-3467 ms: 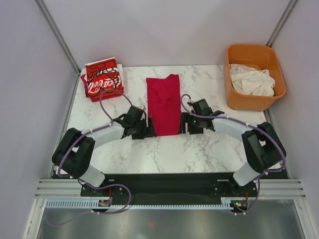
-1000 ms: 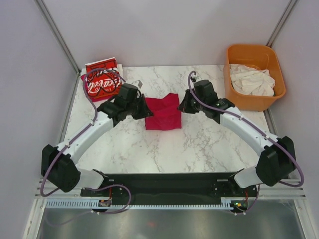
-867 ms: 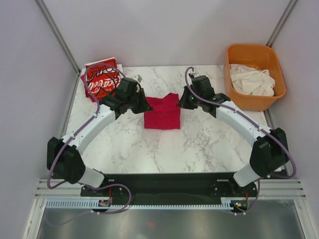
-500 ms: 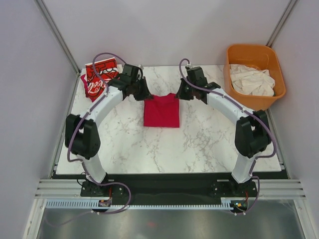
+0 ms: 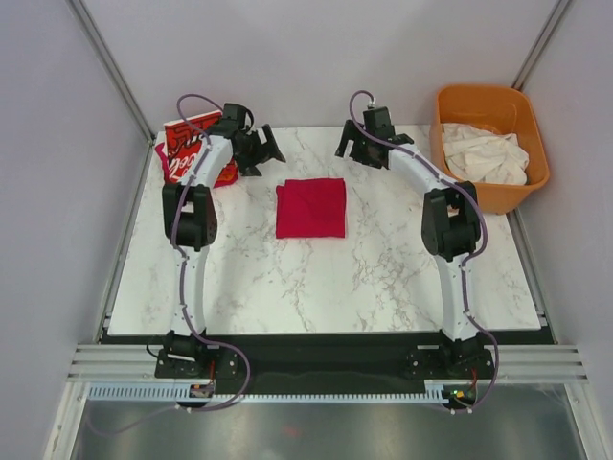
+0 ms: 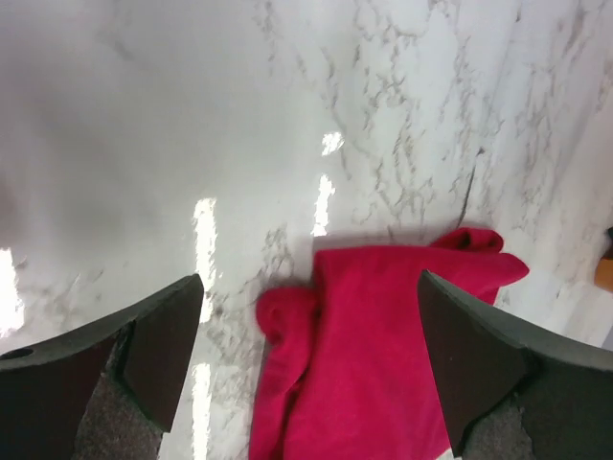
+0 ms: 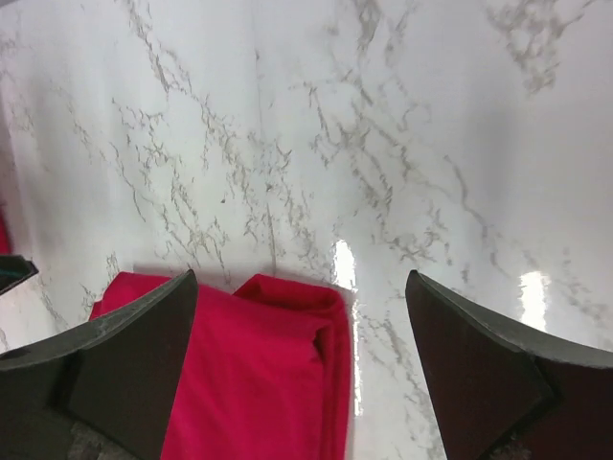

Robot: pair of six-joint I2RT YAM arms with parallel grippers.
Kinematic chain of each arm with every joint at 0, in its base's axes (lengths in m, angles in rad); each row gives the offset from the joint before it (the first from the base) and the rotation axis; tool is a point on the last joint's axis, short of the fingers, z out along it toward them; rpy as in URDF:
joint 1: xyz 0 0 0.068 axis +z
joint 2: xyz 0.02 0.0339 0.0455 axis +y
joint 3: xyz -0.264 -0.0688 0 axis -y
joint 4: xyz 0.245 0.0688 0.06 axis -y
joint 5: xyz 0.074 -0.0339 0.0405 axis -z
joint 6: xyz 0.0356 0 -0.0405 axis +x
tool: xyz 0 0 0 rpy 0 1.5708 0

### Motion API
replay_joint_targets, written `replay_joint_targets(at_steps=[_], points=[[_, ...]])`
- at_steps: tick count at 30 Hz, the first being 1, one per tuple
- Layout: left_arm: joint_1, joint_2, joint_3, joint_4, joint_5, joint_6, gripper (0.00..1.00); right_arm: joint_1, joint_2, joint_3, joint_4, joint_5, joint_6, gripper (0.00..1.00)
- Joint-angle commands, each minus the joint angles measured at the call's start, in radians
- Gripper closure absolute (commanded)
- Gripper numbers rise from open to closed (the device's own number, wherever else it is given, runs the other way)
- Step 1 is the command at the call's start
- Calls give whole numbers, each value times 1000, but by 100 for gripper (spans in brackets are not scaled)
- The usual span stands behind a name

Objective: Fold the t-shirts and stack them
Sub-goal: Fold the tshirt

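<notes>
At the far left corner of the table [image 5: 335,278], the folded Coca-Cola t-shirt [image 5: 187,151] is seen where it lay before; nothing is stacked on it yet. Just beside it, the left gripper [image 5: 257,149] is now held beyond the far edge of the cloth, with its fingers spread wide and nothing between them.

In the middle, the crimson t-shirt [image 5: 311,208] is changed. A few seconds ago it was a long strip. Its near end has since been carried over to the far end and released, so a compact square is left flat on the marble.

The right gripper [image 5: 356,146] is likewise drawn back and wide apart, holding nothing.

At the right, off-white t-shirts [image 5: 488,153] are still crumpled in the orange tub [image 5: 484,93].

The fold of the crimson one is judged finished. Stacking it is expected next.
</notes>
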Motion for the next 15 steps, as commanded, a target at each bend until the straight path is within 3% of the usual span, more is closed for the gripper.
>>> replay_joint_targets(at_steps=[1, 5, 8, 15], points=[[-18, -198, -87, -53, -53, 38, 0, 0, -145, 9, 8, 27, -81, 2], [-27, -402, -345, 25, -71, 109, 6, -2, -300, -266, 83, -27, -87, 2], [-29, -467, -550, 161, 12, 114, 10, -2, -421, -438, 131, -91, -47, 2], [-32, -435, -747, 177, 12, 114, 10, 0, -593, -650, 159, -182, -23, 3]])
